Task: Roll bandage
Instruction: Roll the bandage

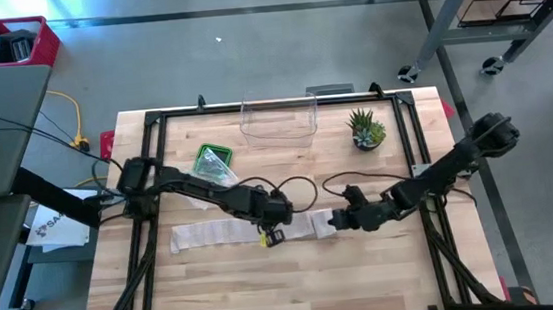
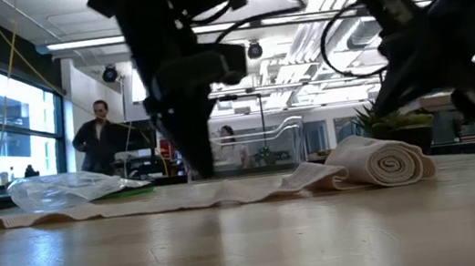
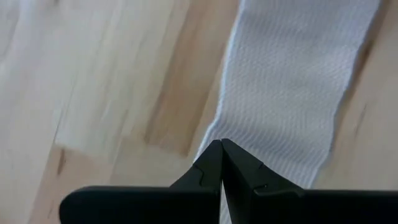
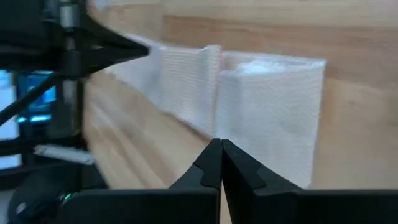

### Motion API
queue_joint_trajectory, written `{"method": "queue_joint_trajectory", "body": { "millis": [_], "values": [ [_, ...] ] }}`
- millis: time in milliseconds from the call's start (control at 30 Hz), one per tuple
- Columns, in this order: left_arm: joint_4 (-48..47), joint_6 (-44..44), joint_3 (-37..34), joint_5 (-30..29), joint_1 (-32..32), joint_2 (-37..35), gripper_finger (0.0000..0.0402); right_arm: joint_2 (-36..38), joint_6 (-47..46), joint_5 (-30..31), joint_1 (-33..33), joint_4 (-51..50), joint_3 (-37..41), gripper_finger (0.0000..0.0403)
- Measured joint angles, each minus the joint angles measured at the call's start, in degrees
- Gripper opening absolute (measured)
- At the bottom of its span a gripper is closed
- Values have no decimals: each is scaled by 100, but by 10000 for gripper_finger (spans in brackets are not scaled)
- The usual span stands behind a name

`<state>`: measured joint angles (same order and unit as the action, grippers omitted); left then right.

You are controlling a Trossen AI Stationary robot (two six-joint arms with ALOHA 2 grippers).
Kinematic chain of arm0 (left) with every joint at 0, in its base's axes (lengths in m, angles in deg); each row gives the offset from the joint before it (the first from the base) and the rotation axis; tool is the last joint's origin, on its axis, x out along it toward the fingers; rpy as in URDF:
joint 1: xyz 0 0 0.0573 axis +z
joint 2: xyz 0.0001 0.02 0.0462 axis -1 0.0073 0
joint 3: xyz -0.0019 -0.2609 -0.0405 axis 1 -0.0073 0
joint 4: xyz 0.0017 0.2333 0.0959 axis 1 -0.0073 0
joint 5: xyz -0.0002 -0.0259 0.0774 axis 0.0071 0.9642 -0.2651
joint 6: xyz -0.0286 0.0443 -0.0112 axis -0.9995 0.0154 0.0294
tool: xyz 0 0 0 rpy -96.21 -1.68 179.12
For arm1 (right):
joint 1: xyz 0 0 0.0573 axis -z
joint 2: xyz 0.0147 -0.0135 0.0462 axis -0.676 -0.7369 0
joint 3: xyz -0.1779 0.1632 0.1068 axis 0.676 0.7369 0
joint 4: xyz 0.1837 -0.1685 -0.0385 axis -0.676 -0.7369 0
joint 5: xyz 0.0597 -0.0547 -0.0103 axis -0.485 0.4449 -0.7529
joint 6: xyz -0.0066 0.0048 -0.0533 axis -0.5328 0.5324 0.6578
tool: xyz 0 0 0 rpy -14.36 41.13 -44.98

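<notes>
High view shows the bandage [image 1: 225,232] rolled only at its right end; most lies flat. Left gripper [image 1: 280,215] and right gripper [image 1: 345,219] are closed, holding nothing.

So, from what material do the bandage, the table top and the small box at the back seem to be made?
Bandage: looks like soft white woven fabric, matte; the left wrist view shows a fine weave and it lies in folds.
Table top: seems pale wood with visible grain and plank seams, lightly satin.
Box: probably clear plastic, since the table shows through its walls.
</notes>
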<state>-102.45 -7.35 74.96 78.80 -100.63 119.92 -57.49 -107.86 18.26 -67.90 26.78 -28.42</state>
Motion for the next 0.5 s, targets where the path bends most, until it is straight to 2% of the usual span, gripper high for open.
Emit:
{"method": "queue_joint_trajectory", "body": {
  "millis": [167, 400, 500],
  "values": [
    [60, -202, -466, 60, -61, -332, 0, -567, 415, -616, 301, 9, -509, 0],
    [371, -261, -870, 178, -264, -633, 0, -1098, 722, -865, 765, -326, -1044, 0],
    [512, -469, -1090, 186, -342, -691, 0, -1253, 1006, -1248, 919, -389, -1208, 0]
  ]
}}
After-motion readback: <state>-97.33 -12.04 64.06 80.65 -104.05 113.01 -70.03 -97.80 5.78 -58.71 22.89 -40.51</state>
